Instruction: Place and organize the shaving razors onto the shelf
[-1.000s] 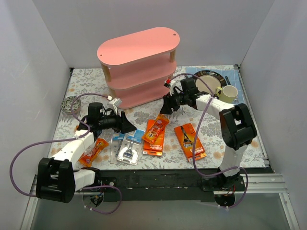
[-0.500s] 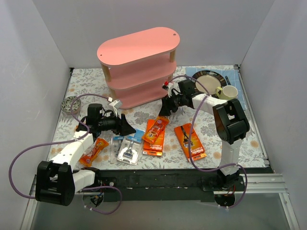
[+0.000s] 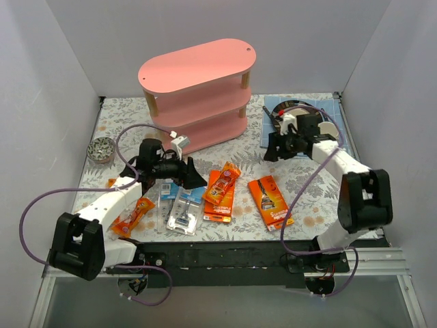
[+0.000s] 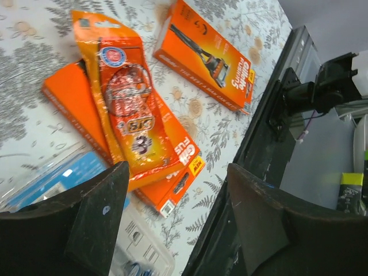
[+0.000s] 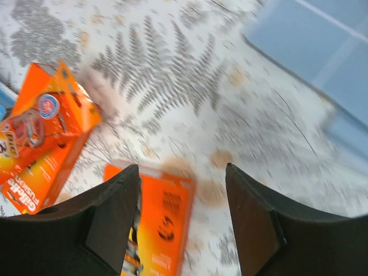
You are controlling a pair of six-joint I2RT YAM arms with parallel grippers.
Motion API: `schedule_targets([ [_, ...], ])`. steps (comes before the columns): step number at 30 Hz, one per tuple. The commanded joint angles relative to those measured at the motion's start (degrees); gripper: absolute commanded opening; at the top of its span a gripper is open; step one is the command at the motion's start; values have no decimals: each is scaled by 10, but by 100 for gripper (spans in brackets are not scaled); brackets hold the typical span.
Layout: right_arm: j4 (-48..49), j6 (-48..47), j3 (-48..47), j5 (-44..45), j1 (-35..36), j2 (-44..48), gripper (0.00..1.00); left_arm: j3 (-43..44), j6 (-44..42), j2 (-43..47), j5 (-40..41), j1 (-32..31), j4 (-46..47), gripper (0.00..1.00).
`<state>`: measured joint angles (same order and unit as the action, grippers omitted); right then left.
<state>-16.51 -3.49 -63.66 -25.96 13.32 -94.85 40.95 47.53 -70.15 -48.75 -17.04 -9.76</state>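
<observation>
Both gape empty: left hand [image 4: 175, 198], right hand [image 5: 181, 198]; crinkly orange bag [image 4: 123, 98] overlaps flat orange card [image 4: 68, 99].

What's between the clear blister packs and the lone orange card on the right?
Top view: an orange crinkly bag lying on another flat orange card, between the blister packs and the lone orange card.
</observation>
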Motion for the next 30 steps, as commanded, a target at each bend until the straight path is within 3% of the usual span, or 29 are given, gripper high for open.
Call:
schedule_targets([
  [1,-94,21,71,49,-50,95,70,33,34,-38,16,-63,60,69],
  [6,-95,30,115,39,-76,146,71,86,63,-134,45,-146,94,69],
  [11,-111,45,147,4,-99,163,71,129,202,-231,75,-236,178,68],
  [16,-114,43,173,-8,-105,165,70,187,221,-331,105,-310,204,67],
  [21,-110,42,175,-44,-106,138,67,236,269,-427,127,-315,179,64],
  [30,-43,58,176,-103,-102,59,40,294,271,-491,175,-311,177,52],
])
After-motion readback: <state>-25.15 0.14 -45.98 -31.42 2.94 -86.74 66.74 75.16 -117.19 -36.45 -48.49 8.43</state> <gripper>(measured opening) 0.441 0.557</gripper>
